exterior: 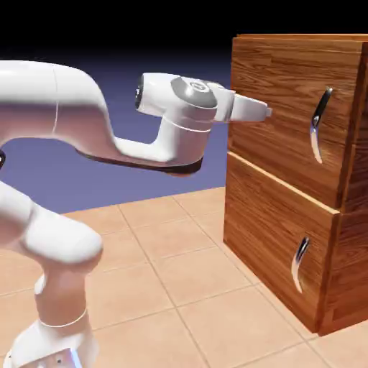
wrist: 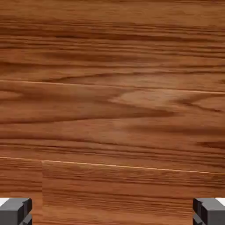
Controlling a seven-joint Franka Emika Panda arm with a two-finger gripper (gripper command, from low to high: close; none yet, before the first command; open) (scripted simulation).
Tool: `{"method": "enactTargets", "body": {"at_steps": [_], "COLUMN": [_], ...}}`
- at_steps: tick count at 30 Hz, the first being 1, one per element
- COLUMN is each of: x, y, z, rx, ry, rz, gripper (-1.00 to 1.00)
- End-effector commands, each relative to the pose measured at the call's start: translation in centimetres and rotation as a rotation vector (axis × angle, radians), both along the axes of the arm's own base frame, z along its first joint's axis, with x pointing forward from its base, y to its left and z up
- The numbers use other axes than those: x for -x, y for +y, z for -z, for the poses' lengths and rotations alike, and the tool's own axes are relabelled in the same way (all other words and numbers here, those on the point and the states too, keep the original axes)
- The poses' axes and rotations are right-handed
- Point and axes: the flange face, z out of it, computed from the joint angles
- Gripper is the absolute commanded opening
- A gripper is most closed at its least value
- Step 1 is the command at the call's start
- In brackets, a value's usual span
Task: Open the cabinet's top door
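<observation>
Indoors, a white robot arm [exterior: 79, 100] reaches from the exterior view's left toward a reddish-brown wooden cabinet [exterior: 345, 251] on a pale tiled floor [exterior: 172, 273]. The cabinet stands at the exterior view's right, its grained front set at an angle to the camera. The top door [exterior: 277, 86], a wide panel above a similar lower door [exterior: 266, 223], lies flush and closed. A curved silver handle [exterior: 316, 126] is mounted on it, toward the edge at the exterior view's right, and a second curved handle [exterior: 300, 264] is fixed to the lower door on the same side.

The claw [wrist: 112, 212] points at the top door, its two grey fingertips [wrist: 16, 212] spread wide apart with nothing between them but the view of wood beyond. In the exterior view, its end appears over the door's far side, well apart from the upper handle; whether the tips touch the wood cannot be told. Brown grain fills the hand view, streaked with dark bands and crossed by thin, pale, slightly slanting lines. Behind the arm and cabinet, a blue-violet backdrop [exterior: 144, 190] darkens to black at the top of the exterior view.
</observation>
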Motion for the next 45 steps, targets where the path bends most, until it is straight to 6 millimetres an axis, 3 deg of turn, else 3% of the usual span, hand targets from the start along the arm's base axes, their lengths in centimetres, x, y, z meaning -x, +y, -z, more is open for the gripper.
{"method": "enactTargets", "body": {"at_steps": [1,10,20,22,27,28,29,30,45], "x": [-0.1,-1.4,-3.9,-3.9,-8.8,-8.9,-8.9,-8.9,0.6], "y": [-0.4,-4.6,-10.0,-10.0,-9.8,-9.8,-9.8,-9.8,-5.9], "z": [0.1,1.5,4.7,4.7,4.7,4.7,4.7,4.7,4.7], "rx": [-0.003,-0.029,-0.054,-0.054,-0.054,-0.054,-0.054,-0.054,-0.035], "ry": [-0.011,-0.097,-0.167,-0.167,-0.167,-0.167,-0.167,-0.167,-0.173], "rz": [0.001,0.008,0.01,0.01,0.01,0.01,0.01,0.01,0.233], "gripper": [0.0,0.0,0.0,0.0,0.0,0.0,-1.0,-1.0,-1.0]}}
